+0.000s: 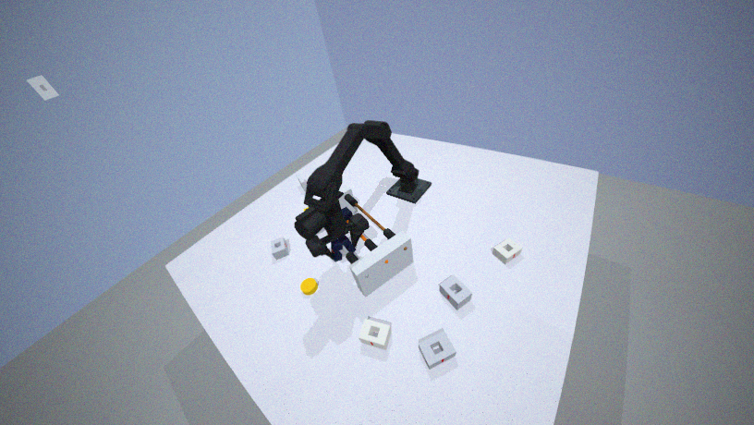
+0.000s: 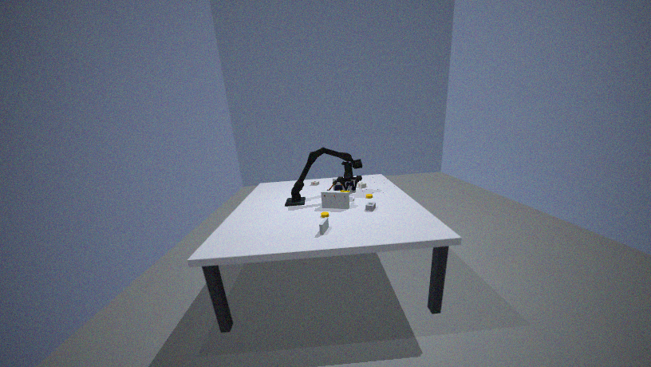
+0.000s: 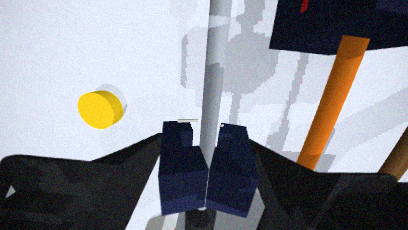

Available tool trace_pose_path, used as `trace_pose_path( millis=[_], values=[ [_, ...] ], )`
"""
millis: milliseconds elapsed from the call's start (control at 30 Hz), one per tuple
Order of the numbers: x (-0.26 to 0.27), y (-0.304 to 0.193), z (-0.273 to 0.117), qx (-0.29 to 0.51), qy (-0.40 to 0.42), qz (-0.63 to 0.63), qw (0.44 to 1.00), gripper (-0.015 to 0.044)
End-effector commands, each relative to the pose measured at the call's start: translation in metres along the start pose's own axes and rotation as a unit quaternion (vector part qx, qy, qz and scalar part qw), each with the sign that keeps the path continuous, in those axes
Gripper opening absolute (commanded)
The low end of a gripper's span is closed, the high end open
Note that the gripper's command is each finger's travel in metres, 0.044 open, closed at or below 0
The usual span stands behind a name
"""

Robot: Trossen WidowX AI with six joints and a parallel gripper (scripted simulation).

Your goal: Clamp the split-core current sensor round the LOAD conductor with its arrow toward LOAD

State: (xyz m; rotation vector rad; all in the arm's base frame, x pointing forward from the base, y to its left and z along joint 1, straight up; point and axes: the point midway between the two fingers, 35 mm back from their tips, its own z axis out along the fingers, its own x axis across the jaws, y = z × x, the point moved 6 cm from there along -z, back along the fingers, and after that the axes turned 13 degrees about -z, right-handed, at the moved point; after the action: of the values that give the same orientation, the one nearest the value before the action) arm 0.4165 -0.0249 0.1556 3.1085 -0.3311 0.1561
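A dark navy split sensor [image 3: 182,187] [image 1: 343,248] sits around the pale grey conductor [image 3: 212,85]. Its two halves meet along a seam on the wrist camera's side, with a gap around the rod at their far ends. Whether it is latched is not visible. My gripper [image 3: 204,140] [image 1: 342,245] is shut on this sensor, one finger on each outer side. A second navy body [image 3: 325,30] with a red mark is at the orange conductor [image 3: 332,105]. The LOAD marker and the sensor's arrow cannot be made out.
A light end panel [image 1: 381,266] [image 2: 335,200] stands at each end of the conductors. A yellow disc [image 1: 309,285] [image 3: 100,109] lies beside them. Several hollow blocks, such as a cream one [image 1: 384,327] and a grey one [image 1: 445,340], lie on the table.
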Motion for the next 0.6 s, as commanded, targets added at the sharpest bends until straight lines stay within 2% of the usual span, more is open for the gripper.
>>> trace_pose_path(
  millis=[0, 400, 567],
  values=[
    [-0.001, 0.0, -0.001, -0.002, 0.007, 0.0, 1.0, 0.0],
    [-0.009, -0.002, -0.015, -0.021, 0.091, -0.003, 0.996, 0.0],
    [-0.01, -0.003, -0.016, -0.022, 0.096, -0.003, 0.995, 0.0]
  ],
)
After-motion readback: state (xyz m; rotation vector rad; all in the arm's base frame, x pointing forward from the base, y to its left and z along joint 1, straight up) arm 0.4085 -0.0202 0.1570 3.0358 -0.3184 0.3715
